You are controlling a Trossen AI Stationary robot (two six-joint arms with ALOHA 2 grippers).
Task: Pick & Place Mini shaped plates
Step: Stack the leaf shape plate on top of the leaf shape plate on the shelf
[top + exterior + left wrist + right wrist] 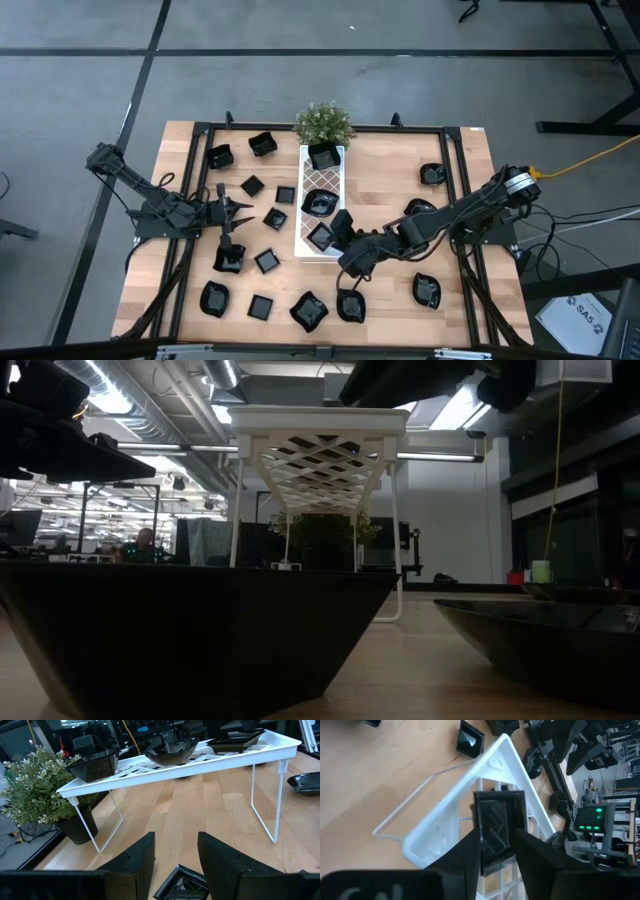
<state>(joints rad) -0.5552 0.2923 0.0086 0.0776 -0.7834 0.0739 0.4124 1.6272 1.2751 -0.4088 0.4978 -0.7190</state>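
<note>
A long white lattice tray [321, 200] on thin wire legs stands in the middle of the wooden bench [385, 170], running from near to far, with a small potted plant [323, 122] at its far end. Three small black plates lie on the tray: one at the far end [323, 157], a rounded one in the middle [318, 203], and a square plate [320, 237] at the near end.

The right claw [496, 851] reaches in from the right side of the bench and hangs over the near end of the tray. In the right wrist view its two fingers stand on either side of the square plate [496, 831], which lies flat on the lattice. The fingers look parted, with a little gap on each side, though whether they still touch the plate's rim is hard to tell.

The left claw [176, 854] waits over the left part of the bench, pointing toward the tray, its fingers spread apart and holding nothing. A small square plate [182, 884] lies on the wood just beyond their tips.

Many more black plates are scattered over the bench: most on the left half and along the near edge, a few on the right side.
</note>
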